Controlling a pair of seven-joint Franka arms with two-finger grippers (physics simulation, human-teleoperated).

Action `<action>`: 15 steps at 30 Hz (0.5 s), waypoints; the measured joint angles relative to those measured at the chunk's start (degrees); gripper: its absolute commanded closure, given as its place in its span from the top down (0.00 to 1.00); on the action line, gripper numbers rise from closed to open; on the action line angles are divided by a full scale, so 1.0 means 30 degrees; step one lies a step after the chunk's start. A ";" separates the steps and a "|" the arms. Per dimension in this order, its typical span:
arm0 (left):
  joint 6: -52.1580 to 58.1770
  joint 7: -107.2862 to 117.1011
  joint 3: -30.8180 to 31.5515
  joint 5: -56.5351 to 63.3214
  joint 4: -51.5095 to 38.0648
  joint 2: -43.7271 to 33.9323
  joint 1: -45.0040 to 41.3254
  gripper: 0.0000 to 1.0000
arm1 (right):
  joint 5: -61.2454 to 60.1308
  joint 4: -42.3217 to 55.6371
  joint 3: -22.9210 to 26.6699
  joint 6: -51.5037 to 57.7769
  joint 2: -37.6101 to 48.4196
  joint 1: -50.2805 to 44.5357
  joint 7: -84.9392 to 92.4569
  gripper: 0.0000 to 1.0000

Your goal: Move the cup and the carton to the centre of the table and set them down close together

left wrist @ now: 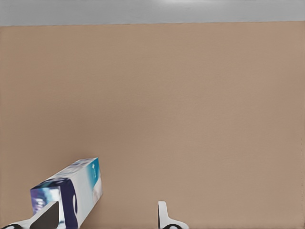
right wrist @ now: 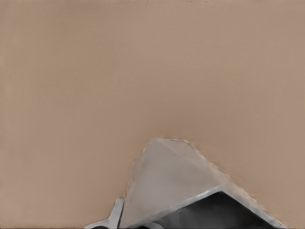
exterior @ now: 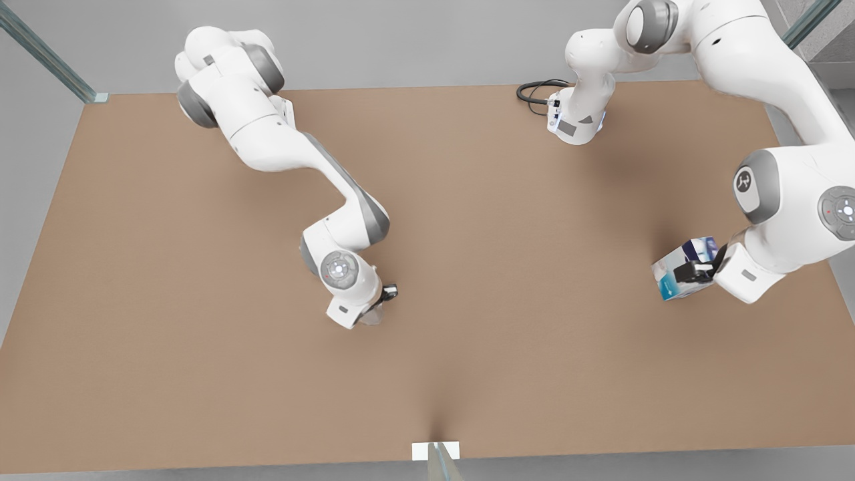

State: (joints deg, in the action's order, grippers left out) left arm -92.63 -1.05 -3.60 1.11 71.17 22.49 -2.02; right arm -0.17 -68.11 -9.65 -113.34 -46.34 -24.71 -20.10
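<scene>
The silvery-grey cup (right wrist: 167,181) sits between the fingers of my right gripper (right wrist: 183,217), which is shut on it; one pale finger (right wrist: 114,217) shows beside it. In the front view that gripper (exterior: 382,302) hangs left of the table's centre, with the cup (exterior: 373,316) peeking out beneath. The white, blue and teal carton (left wrist: 71,188) lies against one finger (left wrist: 47,217) of my left gripper (left wrist: 106,220), whose fingers stand wide apart. A gap separates the carton from the other finger (left wrist: 164,217). In the front view, the carton (exterior: 676,270) and left gripper (exterior: 698,270) are at the right.
The brown table (exterior: 507,280) stretches bare between the two arms. A black cable (exterior: 534,90) loops by the arm base at the back. A small white mount (exterior: 435,451) sits on the near edge.
</scene>
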 measured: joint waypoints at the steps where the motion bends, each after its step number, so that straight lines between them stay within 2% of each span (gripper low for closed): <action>1: -0.0074 0.0000 0.0000 -0.0005 0.0053 -0.0041 0.0011 1.00 | -0.0017 0.1184 0.0055 0.0072 -0.0811 -0.0382 -0.0072 0.21; 3: -0.0063 0.0000 -0.0003 -0.0020 0.0091 -0.0055 0.0327 1.00 | 0.0019 0.3077 0.0027 -0.0287 -0.2414 -0.1307 -0.1217 0.21; 8: -0.0227 0.2749 0.0028 -0.0445 0.2091 -0.0635 0.1856 1.00 | 0.0195 0.3779 0.0080 -0.1209 -0.3507 -0.2015 -0.1236 0.21; 10: -0.0932 0.4159 0.0087 -0.0764 0.3443 -0.0860 0.2802 1.00 | 0.0269 0.3663 0.0085 -0.1219 -0.3488 -0.2022 -0.1317 0.47; 12: -0.1413 0.4285 0.0088 -0.0966 0.4500 -0.0872 0.3314 1.00 | 0.0378 0.3605 0.0083 -0.1294 -0.3481 -0.2035 -0.1889 0.66; 13: -0.1437 0.4278 0.0087 -0.1035 0.4905 -0.0874 0.3631 1.00 | 0.0380 0.3579 0.0083 -0.1317 -0.3480 -0.2047 -0.1913 0.73; 14: -0.1395 0.4194 0.0088 -0.1188 0.5078 -0.0896 0.3709 1.00 | 0.0380 0.3463 0.0083 -0.1548 -0.3481 -0.2047 -0.1932 0.76; 15: -0.2229 0.4026 0.0063 -0.1421 0.6729 -0.1599 0.3723 1.00 | 0.0380 0.3219 0.0083 -0.1865 -0.3451 -0.2105 -0.1943 0.76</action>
State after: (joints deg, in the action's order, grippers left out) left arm -99.32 11.02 -3.41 -3.15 91.35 17.70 9.15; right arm 0.97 -58.46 -9.40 -118.94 -56.70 -31.03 -25.93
